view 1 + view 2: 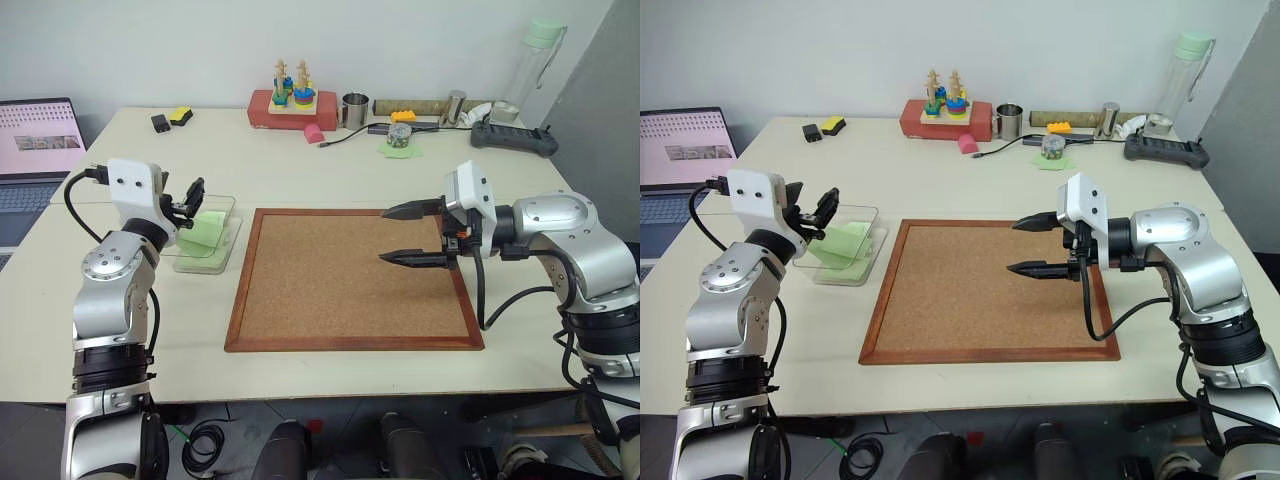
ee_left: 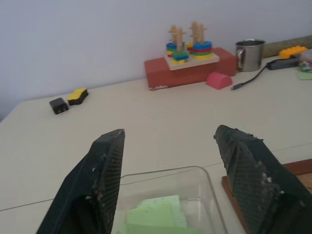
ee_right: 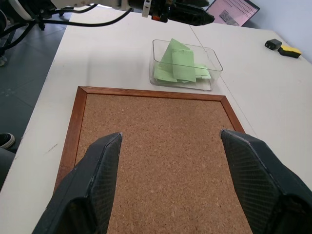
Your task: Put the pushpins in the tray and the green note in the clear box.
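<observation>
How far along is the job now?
Done, it seems: green notes lie in the clear box, and the corkboard looks bare. In hand: nothing; the left tool stands open over the box and the right tool open over the board. Left: I cannot find the pushpins or the tray, so that part cannot be judged.

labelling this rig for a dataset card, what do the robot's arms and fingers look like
Both arms are silver-grey rounded metal segments with black joints and loose black cables. Each wrist carries a white boxy module. The left gripper and right gripper each have two black tapered fingers with cross-hatched textured pads, flecked with pale specks.
</observation>
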Available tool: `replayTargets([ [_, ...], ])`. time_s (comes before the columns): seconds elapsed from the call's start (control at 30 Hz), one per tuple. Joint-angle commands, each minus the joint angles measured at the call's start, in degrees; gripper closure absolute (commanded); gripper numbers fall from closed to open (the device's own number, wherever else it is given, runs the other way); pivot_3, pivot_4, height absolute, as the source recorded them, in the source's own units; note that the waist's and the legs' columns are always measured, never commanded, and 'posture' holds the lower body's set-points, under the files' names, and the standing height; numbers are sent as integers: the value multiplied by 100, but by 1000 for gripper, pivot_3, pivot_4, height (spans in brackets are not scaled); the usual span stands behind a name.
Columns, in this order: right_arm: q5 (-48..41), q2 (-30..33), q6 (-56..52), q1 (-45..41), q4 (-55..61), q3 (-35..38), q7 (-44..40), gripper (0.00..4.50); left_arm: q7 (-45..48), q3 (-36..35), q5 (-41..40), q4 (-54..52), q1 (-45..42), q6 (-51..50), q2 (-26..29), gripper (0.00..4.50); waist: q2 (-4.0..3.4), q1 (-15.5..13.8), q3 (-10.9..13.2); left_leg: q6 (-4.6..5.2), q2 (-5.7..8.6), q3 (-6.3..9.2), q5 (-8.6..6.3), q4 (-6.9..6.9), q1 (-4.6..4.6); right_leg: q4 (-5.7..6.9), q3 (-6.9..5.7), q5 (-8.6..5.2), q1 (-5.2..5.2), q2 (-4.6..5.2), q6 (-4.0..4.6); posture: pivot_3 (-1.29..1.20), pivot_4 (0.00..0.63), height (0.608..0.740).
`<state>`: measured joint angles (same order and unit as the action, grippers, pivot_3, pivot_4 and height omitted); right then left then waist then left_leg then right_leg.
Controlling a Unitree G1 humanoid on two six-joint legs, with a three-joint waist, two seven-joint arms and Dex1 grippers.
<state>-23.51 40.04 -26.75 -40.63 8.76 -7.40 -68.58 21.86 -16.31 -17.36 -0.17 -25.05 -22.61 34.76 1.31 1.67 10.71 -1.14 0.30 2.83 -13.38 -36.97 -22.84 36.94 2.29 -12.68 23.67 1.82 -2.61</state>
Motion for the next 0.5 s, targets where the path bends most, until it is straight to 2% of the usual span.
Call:
replayTargets([
  [0.03, -57, 227, -16, 28, 90, 299, 8, 1162, 963, -415, -446, -895, 546, -551, 875, 749, 1, 22, 1, 0, -1, -2, 0, 1, 0, 1, 1, 0, 2, 0, 0, 0, 150, 740],
  [0.13, 50, 605, 93, 284, -20, 532, -25, 1162, 1970, -1004, -651, -1317, 1511, -612, 1660, 749, 3, 51, 2, -1, -3, -5, -1, 9, -1, 4, 7, -5, 14, -4, 8, 0, 150, 740],
  [0.23, 172, 1116, 193, 669, -82, 725, -142, 1162, 2777, -1664, -593, -1496, 2640, -571, 2209, 749, 2, 29, 2, -4, -21, -17, -4, 18, -8, 5, 5, -16, 31, 6, 20, 0, 150, 740],
  [0.37, 270, 1746, 381, 1134, -413, 1106, -349, 1162, 3564, -2309, -306, -1322, 3845, -171, 2445, 749, -1, -1, 4, -3, -28, -39, -4, 18, -6, 8, 7, -56, 34, 20, 36, 0, 150, 740],
  [0.5, 317, 2301, 703, 1530, -1044, 1564, -563, 1162, 3985, -2618, -376, -1166, 4214, -8, 2479, 749, 1, -23, 5, -3, -27, -50, -4, 6, -6, 6, 7, -59, 32, 27, 30, 0, 150, 740],
])
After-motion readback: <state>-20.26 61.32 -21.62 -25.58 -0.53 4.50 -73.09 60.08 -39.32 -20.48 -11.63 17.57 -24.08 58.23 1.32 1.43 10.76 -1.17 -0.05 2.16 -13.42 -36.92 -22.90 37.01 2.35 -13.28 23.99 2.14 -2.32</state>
